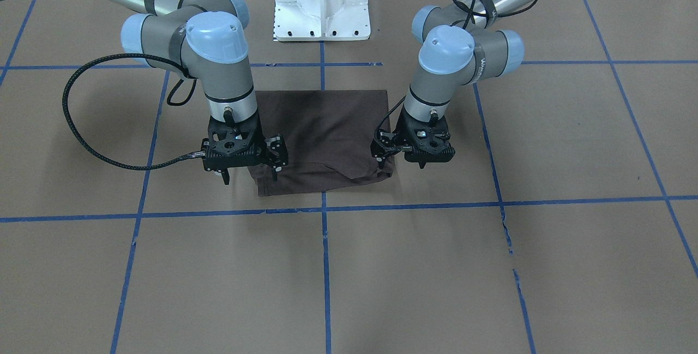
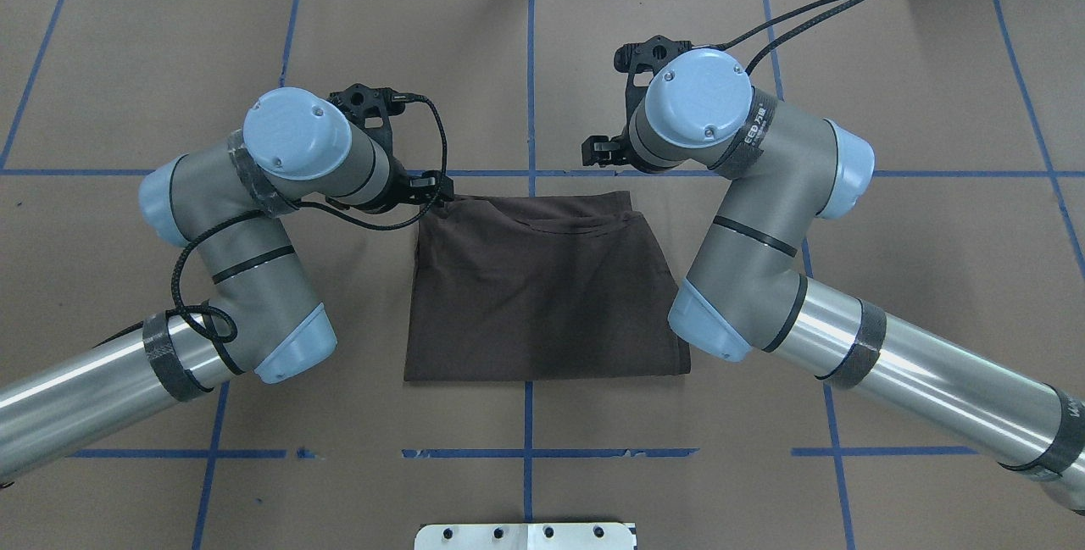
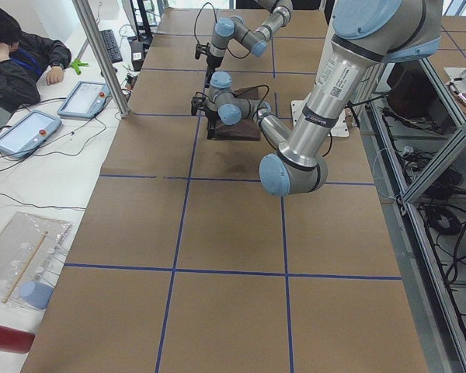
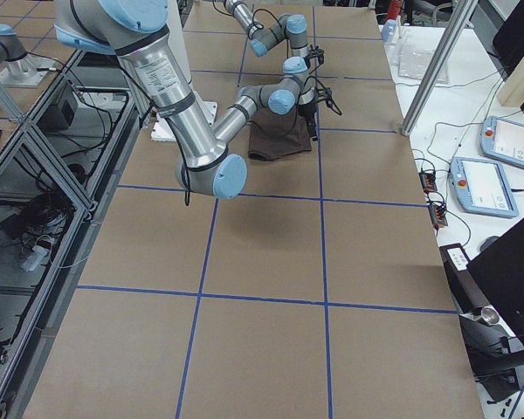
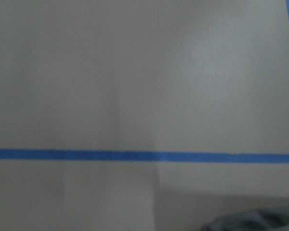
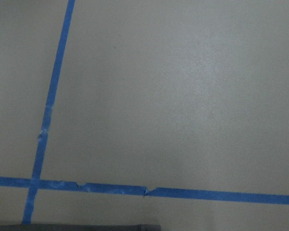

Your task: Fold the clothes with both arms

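The dark brown T-shirt (image 1: 327, 136) lies folded into a rough rectangle on the table (image 1: 381, 277), well in from every edge and nearer the robot's edge than the operators' edge. Its side toward the robot is flat and square. The side toward the operators is looser, with a curved seam showing and the layers bunched at one corner.

Both arms reach over the shirt to that looser side, one at each corner. The right tool (image 1: 251, 175) hangs just past its corner with fingers spread, both fingers out over bare table. The left tool (image 1: 402, 164) also looks spread, its inner finger right at the bunched corner; whether it touches the fabric I cannot tell. The wrist views show only table, blue tape and a sliver of dark cloth at the bottom edge.

The shirt should handle as light, limp cotton — no stiffness, so anything unsupported will sag and stacked layers can slide apart. My judgement is to pinch each operator-side corner through all its layers and keep the two holds level, since a grip on the top layer alone would peel the fold open.
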